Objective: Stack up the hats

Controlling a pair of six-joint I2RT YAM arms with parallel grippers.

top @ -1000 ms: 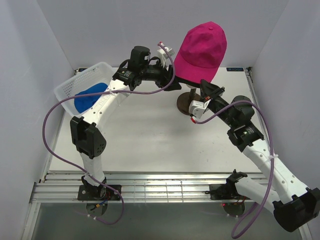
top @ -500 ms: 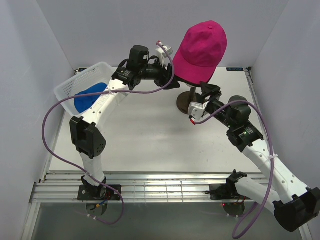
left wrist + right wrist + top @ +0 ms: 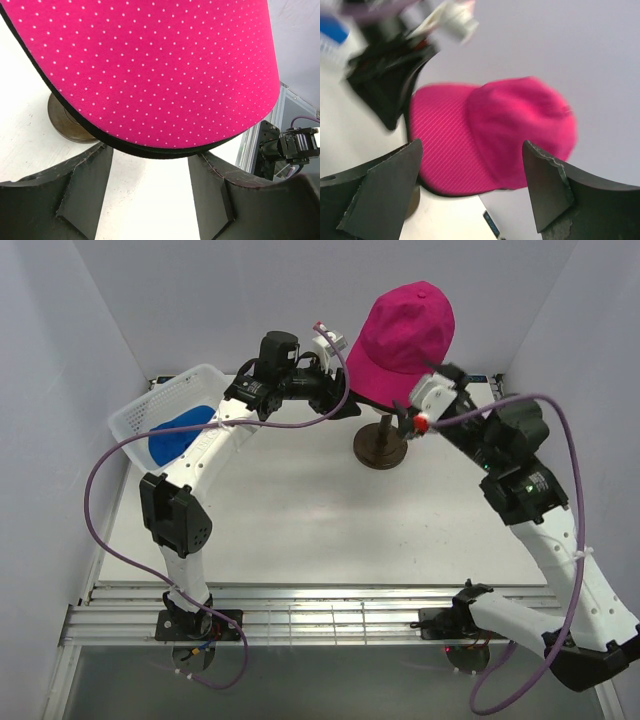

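A magenta hat (image 3: 405, 340) sits high on a dark round stand (image 3: 380, 448) at the back of the table. Its dotted brim (image 3: 150, 75) fills the left wrist view. My left gripper (image 3: 345, 405) is at the brim's left edge, open, and its fingertips (image 3: 102, 157) lie just under the brim's black rim without pinching it. My right gripper (image 3: 418, 412) hovers open just right of the stand, beside the hat. In its blurred wrist view the hat (image 3: 495, 135) lies ahead between the spread jaws, untouched. A blue hat (image 3: 178, 432) lies in the basket.
A white mesh basket (image 3: 135, 415) stands tilted at the back left corner against the wall. White walls close in the table on the left, back and right. The stand's round base (image 3: 65, 125) rests on the tabletop under the brim.
My right gripper has opened and lifted from the brim's right edge to the right side of the magenta hat. The left arm and the hat have stayed still.
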